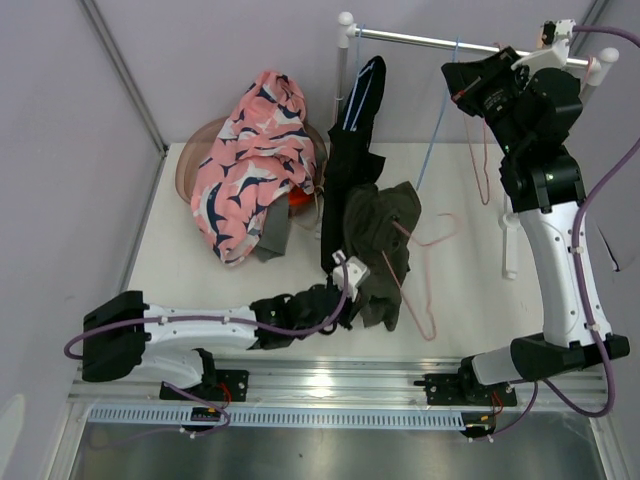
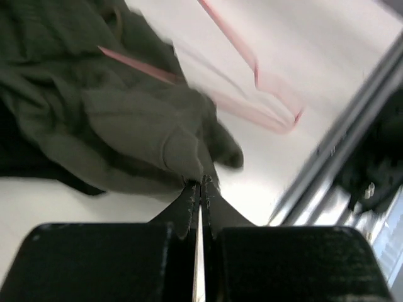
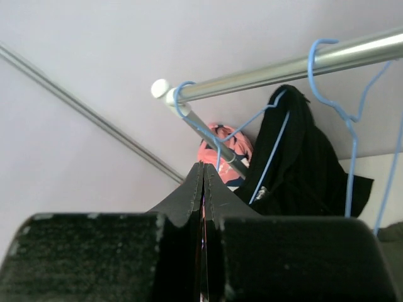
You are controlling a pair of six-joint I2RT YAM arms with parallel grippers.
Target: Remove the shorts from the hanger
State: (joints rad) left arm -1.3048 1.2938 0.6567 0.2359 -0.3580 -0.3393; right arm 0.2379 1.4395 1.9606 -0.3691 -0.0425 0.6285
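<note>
Left claw [image 2: 200,184] is pressed shut, its tips touching the olive shorts [image 2: 126,119] heaped just ahead on the surface [image 2: 327,56]. A pink hanger [image 2: 264,94] lies beyond them. Right claw [image 3: 203,167], closed on nothing, sits below the rail [image 3: 283,66], and black shorts [image 3: 302,151] hang to its left on a blue hanger [image 3: 269,157].

The pink navy-and-white patterned shorts [image 1: 255,160] lie heaped at the far left, with a bit of orange shorts [image 1: 300,203] and grey-green shorts [image 1: 272,238] showing under them. The black shorts [image 1: 355,160] hang from the rail [image 1: 450,42]. The olive shorts [image 1: 385,240] lie crumpled on the surface near centre, a pink hanger [image 2: 232,38] partly beneath them.
</note>
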